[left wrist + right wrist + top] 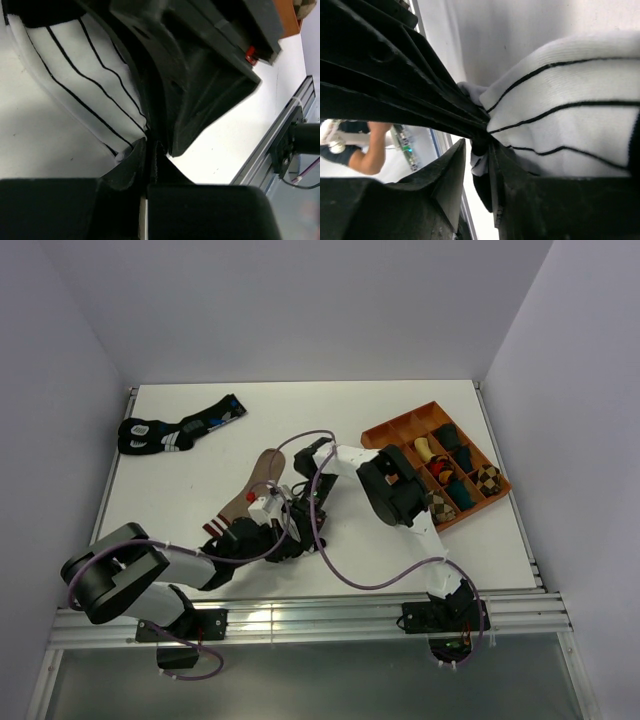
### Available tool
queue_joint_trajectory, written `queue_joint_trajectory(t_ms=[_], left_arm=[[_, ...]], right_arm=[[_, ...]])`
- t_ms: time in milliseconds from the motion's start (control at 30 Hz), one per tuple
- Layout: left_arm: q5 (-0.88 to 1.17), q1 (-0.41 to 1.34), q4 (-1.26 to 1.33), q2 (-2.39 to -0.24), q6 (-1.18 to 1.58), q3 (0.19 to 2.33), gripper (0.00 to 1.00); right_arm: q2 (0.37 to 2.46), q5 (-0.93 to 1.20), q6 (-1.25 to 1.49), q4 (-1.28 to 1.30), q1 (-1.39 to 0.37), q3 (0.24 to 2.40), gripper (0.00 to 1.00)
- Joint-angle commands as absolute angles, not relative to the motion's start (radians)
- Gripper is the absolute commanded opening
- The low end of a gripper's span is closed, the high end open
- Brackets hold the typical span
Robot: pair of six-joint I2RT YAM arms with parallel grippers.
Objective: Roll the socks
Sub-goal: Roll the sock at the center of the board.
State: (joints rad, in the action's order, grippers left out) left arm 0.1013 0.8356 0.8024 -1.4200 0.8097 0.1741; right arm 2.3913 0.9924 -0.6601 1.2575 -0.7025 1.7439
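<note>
The white sock with thin black stripes (80,75) lies on the table between both grippers; the arms hide it in the top view. My left gripper (150,146) is shut, pinching a gathered edge of this sock (570,100). My right gripper (479,150) stands slightly open. A fold of the sock hangs against its right finger, and its left finger is clear of the cloth. Both grippers meet at mid-table, the left (275,540) just below the right (303,508). The tan-brown sock (262,475) lies flat beside them, striped cuff toward the left arm.
A pair of black socks with blue and white marks (175,430) lies at the back left. An orange compartment tray (400,425) with several rolled bundles stands at the right. A metal rail (280,145) runs along the near table edge.
</note>
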Motion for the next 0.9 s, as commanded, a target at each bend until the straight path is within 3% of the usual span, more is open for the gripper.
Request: queue_joint_trajectory(t_ms=[0, 267, 700, 867], left_arm=[[0.097, 0.841, 0.655, -1.424, 0.868, 0.221, 0.0], [0.09, 0.841, 0.474, -1.427, 0.94, 0.276, 0.0], [0.118, 0.83, 0.307, -1.43, 0.971, 0.353, 0.0], [0.227, 0.747, 0.25, -1.446, 0.979, 0.383, 0.0]], right_arm=[[2.316, 0.897, -0.638, 1.132, -0.707, 1.724, 0.34], [2.192, 0.781, -0.508, 0.942, -0.707, 1.632, 0.43], [2.031, 0.684, -0.426, 0.782, -0.655, 1.506, 0.47], [1.916, 0.663, -0.417, 0.698, -0.611, 1.395, 0.48]])
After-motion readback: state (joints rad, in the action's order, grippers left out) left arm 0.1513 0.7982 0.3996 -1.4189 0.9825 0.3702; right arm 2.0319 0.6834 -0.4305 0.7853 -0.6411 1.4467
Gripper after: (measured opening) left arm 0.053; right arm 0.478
